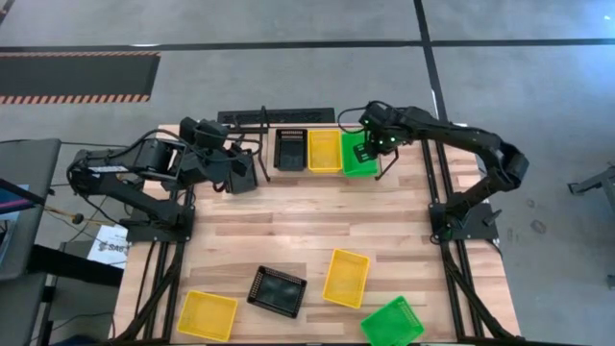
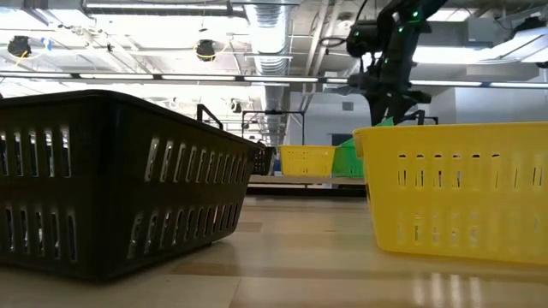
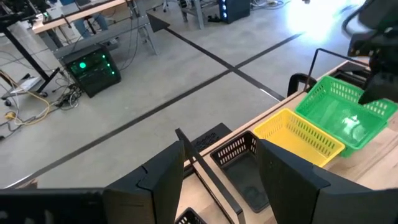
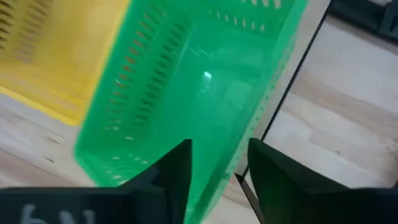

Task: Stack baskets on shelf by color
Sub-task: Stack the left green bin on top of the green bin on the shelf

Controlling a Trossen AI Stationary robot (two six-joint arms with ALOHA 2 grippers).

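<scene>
Right now the step in hand looks like the release of the green mesh-sided plastic basket (image 1: pixel 358 154) at the right end of the low black metal-tube shelf (image 1: pixel 252 119), at about twelve o'clock on the wooden table (image 1: pixel 317 226). The right gripper (image 1: pixel 371 147) hovers over that basket's right-hand rim; in its wrist view its jaws stand apart with nothing between them, the basket lying just below. Beside the green one sit a yellow mesh plastic basket (image 1: pixel 324 150) and a black mesh plastic basket (image 1: pixel 289 149), three abreast.

To do this well, I judge the arm should lift straight up until the fingertips are clear of the flared rim, since a sideways pull could drag the basket askew or knock the thin upright post next to it.

The left gripper (image 1: pixel 242 171) waits at about ten o'clock, jaws parted and empty.

Four baskets lie near six o'clock: a second yellow basket (image 1: pixel 208 315), a second black basket (image 1: pixel 277 291), a third yellow basket (image 1: pixel 346 278) and a second green basket (image 1: pixel 392 322). Each should nest squarely onto its own colour.
</scene>
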